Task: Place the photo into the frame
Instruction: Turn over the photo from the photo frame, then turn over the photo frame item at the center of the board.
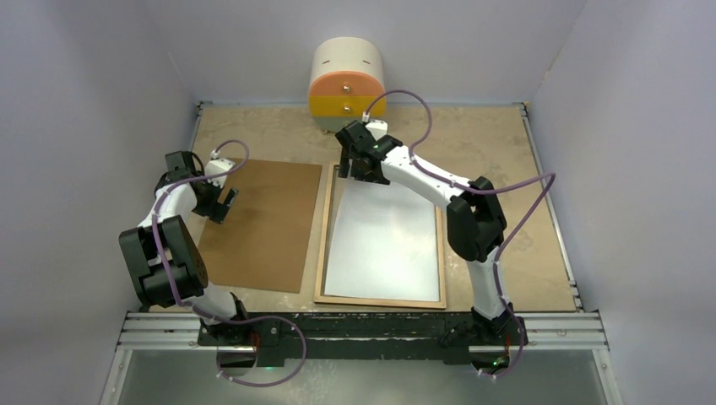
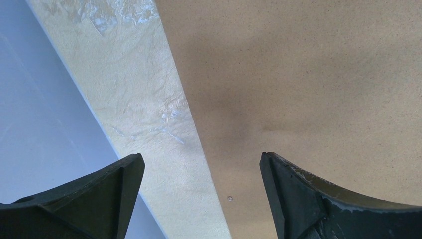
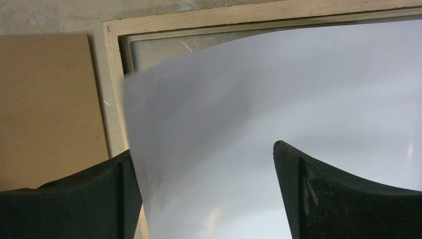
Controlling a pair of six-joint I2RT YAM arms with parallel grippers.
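The frame (image 1: 323, 245) lies back-up in the middle of the table, its light wood edge (image 3: 112, 89) showing. The photo (image 1: 384, 240) rests in it with its plain white back up. In the right wrist view the photo's far left corner is still bent up, leaving a strip of glass pane (image 3: 154, 47) bare at the frame's far corner. My right gripper (image 1: 359, 169) hangs over the frame's far end, open (image 3: 204, 154), one finger under the sheet's raised left edge, the other above the sheet. My left gripper (image 1: 221, 202) is open (image 2: 202, 164) over the left edge of the brown backing board, with nothing in it.
The brown backing board (image 1: 262, 224) lies flat left of the frame, also seen as board (image 2: 308, 74) and board (image 3: 47, 99). A small cream, orange and yellow drawer unit (image 1: 346, 84) stands at the back. Grey walls (image 2: 30, 124) close in the table sides.
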